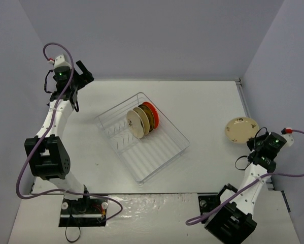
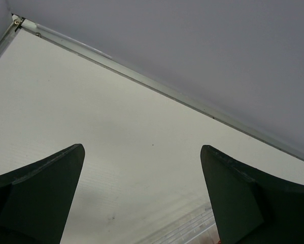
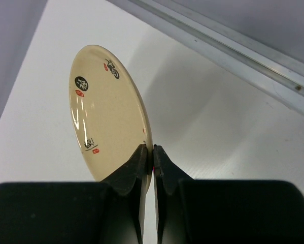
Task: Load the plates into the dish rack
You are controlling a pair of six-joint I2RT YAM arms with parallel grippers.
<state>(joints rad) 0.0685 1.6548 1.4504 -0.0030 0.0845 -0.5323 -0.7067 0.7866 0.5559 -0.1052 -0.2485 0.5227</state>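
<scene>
Grips the near rim of the cream plate [image 3: 108, 112] tight in the right claw [image 3: 147, 150], with the rest of the plate sticking out past the tips over the white table [image 3: 217, 127]. Holds the left claw [image 2: 141, 152] wide open with nothing in it, far off by the back wall [image 1: 157, 35]. Shows the dish rack [image 1: 157, 162] well apart from both claws, between them, with the other plates [image 1: 136, 123] standing on edge inside, the orange-red one [image 1: 152, 111] at the far end.
</scene>
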